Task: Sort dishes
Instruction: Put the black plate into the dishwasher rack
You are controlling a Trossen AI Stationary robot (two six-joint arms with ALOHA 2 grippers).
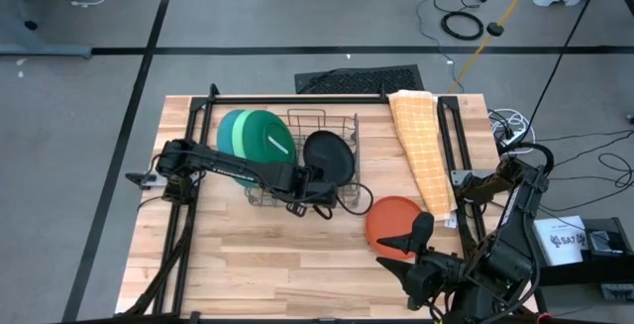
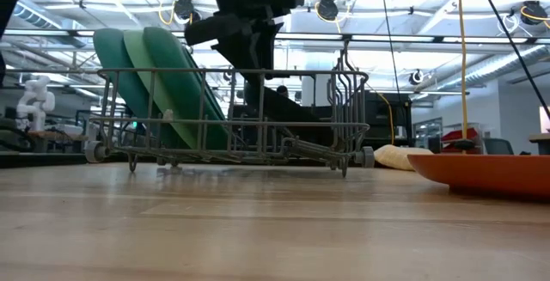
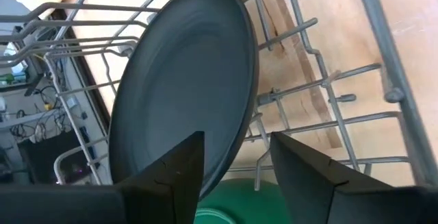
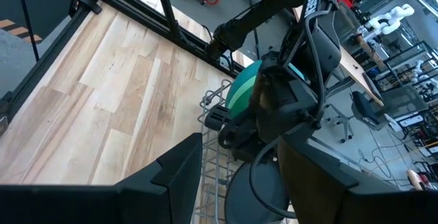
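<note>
A grey wire rack [image 1: 342, 124] stands mid-table. Three plates stand on edge in its left part: teal [image 2: 116, 62], light green [image 2: 142, 66] and dark green [image 1: 265, 136]. A black plate [image 3: 185, 87] stands on its rim between the wires in the rack's right part, tilted. My left gripper [image 3: 237, 138] is open over the rack's near side, pointing steeply down, one finger on either side of the black plate's rim. An orange plate [image 1: 394, 217] lies flat on the table at the right. My right gripper [image 1: 396, 249] hovers open above its near edge.
An orange checked cloth [image 1: 421, 151] lies on the table just left of the right frame rail. Black frame rails run along both table sides and the far edge. A black mat [image 1: 357, 78] lies beyond the far edge. Bare wood spreads across the near half of the table.
</note>
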